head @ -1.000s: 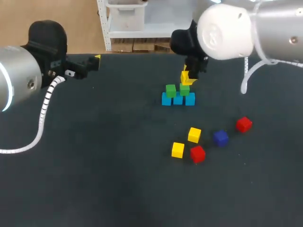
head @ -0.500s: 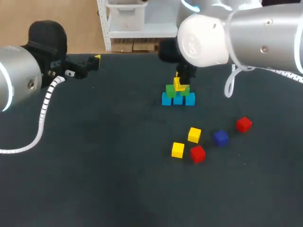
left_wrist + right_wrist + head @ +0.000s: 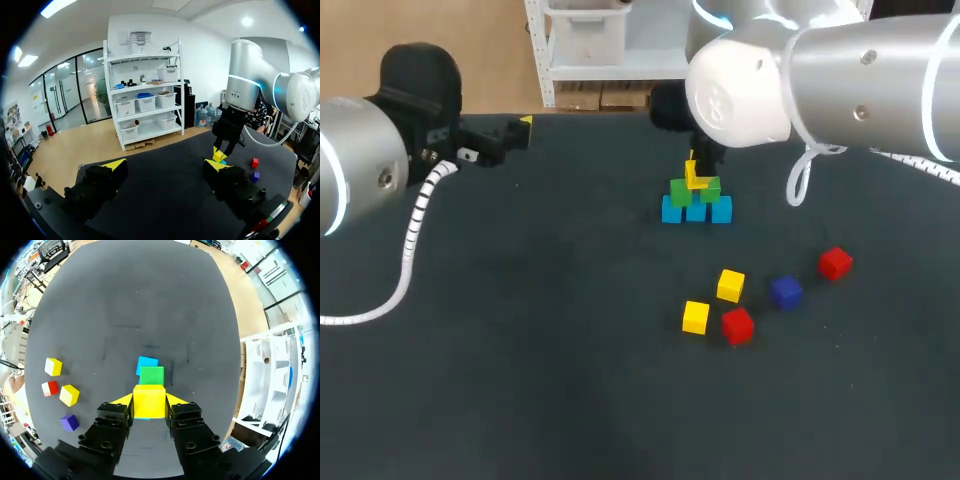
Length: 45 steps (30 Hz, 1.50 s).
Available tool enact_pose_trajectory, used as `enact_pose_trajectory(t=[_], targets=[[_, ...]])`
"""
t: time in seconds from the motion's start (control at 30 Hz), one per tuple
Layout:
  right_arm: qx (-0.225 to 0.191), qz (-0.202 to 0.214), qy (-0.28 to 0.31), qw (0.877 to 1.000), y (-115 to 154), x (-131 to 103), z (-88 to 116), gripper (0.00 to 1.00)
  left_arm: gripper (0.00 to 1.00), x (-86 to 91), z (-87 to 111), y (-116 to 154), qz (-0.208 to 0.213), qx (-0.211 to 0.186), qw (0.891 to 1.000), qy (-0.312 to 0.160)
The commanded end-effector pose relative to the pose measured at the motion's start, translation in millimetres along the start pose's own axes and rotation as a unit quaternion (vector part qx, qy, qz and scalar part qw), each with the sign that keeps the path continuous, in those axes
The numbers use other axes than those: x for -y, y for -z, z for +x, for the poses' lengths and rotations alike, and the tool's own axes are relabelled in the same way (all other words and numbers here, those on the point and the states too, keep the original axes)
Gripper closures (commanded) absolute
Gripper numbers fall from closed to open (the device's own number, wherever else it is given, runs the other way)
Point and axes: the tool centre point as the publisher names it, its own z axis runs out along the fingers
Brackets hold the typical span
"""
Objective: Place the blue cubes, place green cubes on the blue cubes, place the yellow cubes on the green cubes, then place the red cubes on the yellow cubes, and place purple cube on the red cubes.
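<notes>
The held yellow cube (image 3: pixel 149 401) sits between the two fingers of the right jaws, which pinch it from two sides, their yellow tips against its faces. In the head view this cube is over the gap between the two green cubes (image 3: pixel 681 192); I cannot tell if it touches them. The green cubes stand on a row of three blue cubes (image 3: pixel 672 210), near the middle of the far edge of the worktop (image 3: pixel 520 350). The right arm (image 3: pixel 840 70) comes to them from the right side. The left jaws, on the left arm (image 3: pixel 360 170), are spread wide over bare worktop near the far left corner. Two loose yellow cubes (image 3: pixel 730 285), two red cubes (image 3: pixel 835 263) and the purple cube (image 3: pixel 786 291) lie apart from the stack, nearer to the right edge.
</notes>
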Motion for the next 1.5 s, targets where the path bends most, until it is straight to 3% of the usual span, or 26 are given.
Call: enact_pose_trajectory(t=[0.03, 1.0, 1.23, 1.5], targets=[[-0.002, -0.001, -0.002, 1.000, -3.3, 3.7, -2.0, 1.00, 0.00, 1.4, 1.5, -1.3, -0.003, 0.004, 1.000, 0.001], [-0.008, -0.002, -0.009, 1.000, -9.5, 10.9, 0.0, 1.00, 0.00, 1.4, 1.5, -1.3, -0.003, 0.004, 1.000, 0.001], [-0.008, -0.003, -0.007, 1.000, -9.3, 9.6, -0.3, 0.93, 0.00, 1.4, 1.5, -1.3, -0.003, 0.004, 1.000, 0.001], [-0.014, -0.002, -0.001, 1.000, -11.0, 7.7, 1.3, 0.69, 0.00, 1.4, 1.5, -1.3, -0.003, 0.004, 1.000, 0.001]])
